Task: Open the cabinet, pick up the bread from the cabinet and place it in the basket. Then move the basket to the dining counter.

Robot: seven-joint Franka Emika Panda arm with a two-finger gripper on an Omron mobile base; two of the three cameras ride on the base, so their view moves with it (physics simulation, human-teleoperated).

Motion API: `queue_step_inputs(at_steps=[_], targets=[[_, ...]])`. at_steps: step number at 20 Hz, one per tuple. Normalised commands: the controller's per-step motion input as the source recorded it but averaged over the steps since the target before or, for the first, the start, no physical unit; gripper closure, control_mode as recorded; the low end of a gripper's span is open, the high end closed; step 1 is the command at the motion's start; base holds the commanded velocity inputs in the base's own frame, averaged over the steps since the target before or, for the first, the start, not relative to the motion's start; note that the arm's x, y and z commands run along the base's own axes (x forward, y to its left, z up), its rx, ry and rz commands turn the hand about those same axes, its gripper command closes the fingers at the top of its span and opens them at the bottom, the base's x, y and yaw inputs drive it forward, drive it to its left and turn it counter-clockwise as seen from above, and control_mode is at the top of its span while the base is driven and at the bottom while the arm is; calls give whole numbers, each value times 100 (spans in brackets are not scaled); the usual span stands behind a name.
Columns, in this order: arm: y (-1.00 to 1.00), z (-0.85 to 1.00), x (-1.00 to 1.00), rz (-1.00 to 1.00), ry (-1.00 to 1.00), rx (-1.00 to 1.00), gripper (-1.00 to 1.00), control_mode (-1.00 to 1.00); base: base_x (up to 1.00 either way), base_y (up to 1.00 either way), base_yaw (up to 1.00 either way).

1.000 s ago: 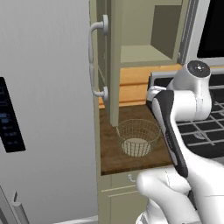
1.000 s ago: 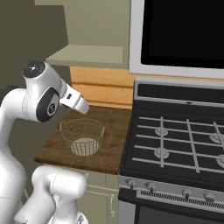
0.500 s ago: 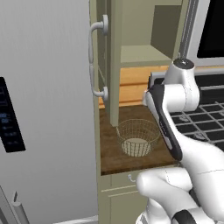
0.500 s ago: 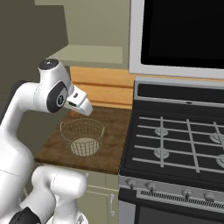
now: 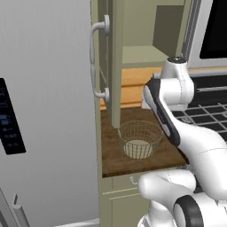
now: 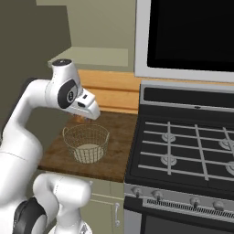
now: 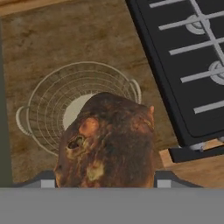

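Bread (image 7: 107,142) was clamped between the jaws of the gripper (image 7: 105,183), filling the lower middle of the hand view and hiding the finger tips. It hung above the basket (image 7: 76,107), overlapping the basket's rim and part of its pale base. The basket stood empty on the narrow wooden tabletop (image 5: 115,153), between the open cabinet (image 5: 116,66) door and the stove (image 6: 183,151). In the right base view the gripper (image 6: 89,109) was poised over the basket's (image 6: 86,143) back rim, close to the wall.

Risks, as judged:
- Release from this spot: the loaf looked off-centre, so it could strike the wire rim and roll onto the tabletop or toward the stove edge.
- The basket is light mesh; a knock from loaf or jaws on the way down could tip or slide it.
- The loaf is lumpy and wide for the jaws, so it might twist in the grip during descent.
- The open cabinet door stood close on the left; a wide elbow swing could catch it.

Change against the earlier frames: the wrist had travelled forward, toward the back wall. Basket and cabinet door had not moved.
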Motion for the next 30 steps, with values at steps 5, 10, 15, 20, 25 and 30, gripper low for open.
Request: queue_step_inputs(at_steps=[5, 10, 15, 20, 25, 30], targets=[[2, -74, 8, 6, 2, 0, 100, -100, 0, 0, 0], [10, -53, 28, 4, 0, 0, 100, -100, 0, 0, 0], [24, -50, 27, 7, 0, 0, 100, -100, 0, 0, 0], [6, -24, 60, 6, 0, 0, 100, -100, 0, 0, 0], [0, -32, 45, 7, 7, 0, 100, -100, 0, 0, 0], [1, -34, 12, 8, 3, 0, 100, -100, 0, 0, 0]])
